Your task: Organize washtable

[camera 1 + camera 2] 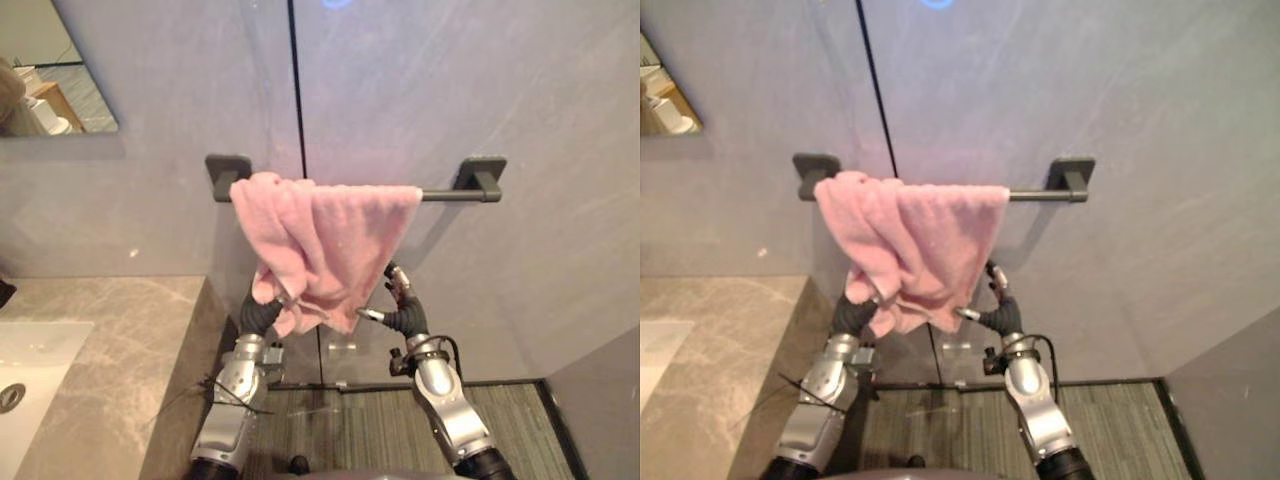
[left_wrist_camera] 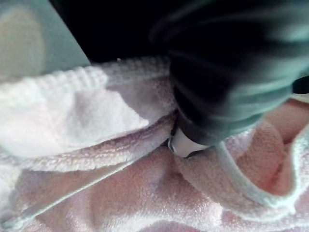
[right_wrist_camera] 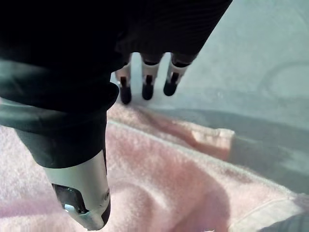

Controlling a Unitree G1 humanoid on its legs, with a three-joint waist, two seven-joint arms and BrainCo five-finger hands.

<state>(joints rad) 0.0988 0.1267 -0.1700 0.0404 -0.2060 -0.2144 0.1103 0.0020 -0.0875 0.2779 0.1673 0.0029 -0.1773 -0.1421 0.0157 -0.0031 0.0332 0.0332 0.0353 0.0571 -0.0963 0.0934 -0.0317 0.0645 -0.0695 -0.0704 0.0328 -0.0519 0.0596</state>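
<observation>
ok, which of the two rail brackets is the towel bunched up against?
The left bracket: the pink towel hangs right up against it. The right bracket stands clear, with bare rail between it and the towel.

Dark towel bar (image 1: 446,194), pink towel (image 1: 325,240) draped over

Fluffy terry towel (image 1: 320,250), matt metal bar (image 1: 445,195).

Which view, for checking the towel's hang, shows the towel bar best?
Left eye view: whole towel bar, pink towel draped over it. Right eye view shows the same; wrist views show towel fabric.
</observation>
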